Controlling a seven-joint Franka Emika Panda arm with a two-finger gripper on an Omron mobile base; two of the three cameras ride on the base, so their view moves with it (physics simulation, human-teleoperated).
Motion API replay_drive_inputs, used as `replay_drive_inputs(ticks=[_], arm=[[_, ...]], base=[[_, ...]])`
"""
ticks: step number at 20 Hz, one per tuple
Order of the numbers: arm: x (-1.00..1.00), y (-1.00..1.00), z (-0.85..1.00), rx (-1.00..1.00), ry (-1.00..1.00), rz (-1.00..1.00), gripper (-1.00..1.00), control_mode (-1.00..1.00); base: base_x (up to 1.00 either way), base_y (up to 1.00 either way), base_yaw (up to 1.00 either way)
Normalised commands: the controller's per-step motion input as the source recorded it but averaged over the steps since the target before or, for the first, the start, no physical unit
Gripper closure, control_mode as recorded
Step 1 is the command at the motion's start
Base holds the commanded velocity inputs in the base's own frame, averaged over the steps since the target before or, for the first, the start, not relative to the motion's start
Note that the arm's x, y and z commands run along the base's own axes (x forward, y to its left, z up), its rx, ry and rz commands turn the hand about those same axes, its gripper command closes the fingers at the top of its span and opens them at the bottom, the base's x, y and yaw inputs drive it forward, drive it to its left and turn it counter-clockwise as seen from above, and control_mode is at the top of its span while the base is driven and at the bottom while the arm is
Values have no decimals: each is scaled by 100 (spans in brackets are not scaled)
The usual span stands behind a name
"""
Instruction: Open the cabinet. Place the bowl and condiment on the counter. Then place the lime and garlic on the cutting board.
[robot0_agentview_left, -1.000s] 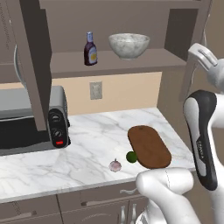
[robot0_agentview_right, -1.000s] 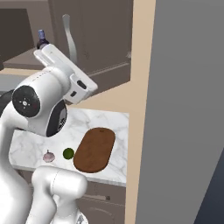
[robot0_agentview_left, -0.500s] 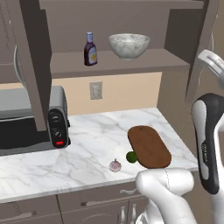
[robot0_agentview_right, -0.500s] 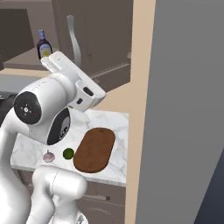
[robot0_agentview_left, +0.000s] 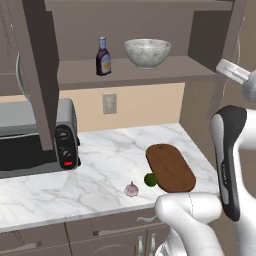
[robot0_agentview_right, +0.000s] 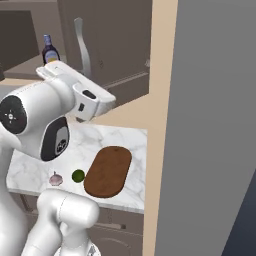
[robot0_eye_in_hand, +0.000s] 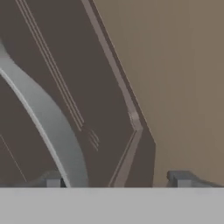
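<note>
Hand (robot0_eye_in_hand: 116, 180) wide at door handle (robot0_eye_in_hand: 48, 127), gripping nothing. Risk: clipping handle or door (robot0_eye_in_hand: 78, 78) while reaching for bowl (robot0_agentview_left: 147, 52).

— What colours up on the shelf?
— A speckled grey-white bowl (robot0_agentview_left: 147, 52) and a dark brown-purple bottle (robot0_agentview_left: 103, 56) with a blue cap.
— And below?
— White, grey-veined tabletop (robot0_agentview_left: 100, 170); reddish-brown board (robot0_agentview_left: 170, 168), dark green lime (robot0_agentview_left: 150, 179), pinkish-white garlic (robot0_agentview_left: 131, 189).
</note>
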Motion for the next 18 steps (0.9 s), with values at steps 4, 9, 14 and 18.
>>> replay_drive_inputs(ticks=[4,9,14,18], arm=[[-100,100,17,-32,12,15,-100,-100],[-100,98,23,-34,12,28,-100,-100],[-100,97,16,-32,4,22,-100,-100],[-100,53,33,-26,-4,-1,-100,-100]], base=[[0,0,0],[0,0,0],[0,0,0],[0,0,0]])
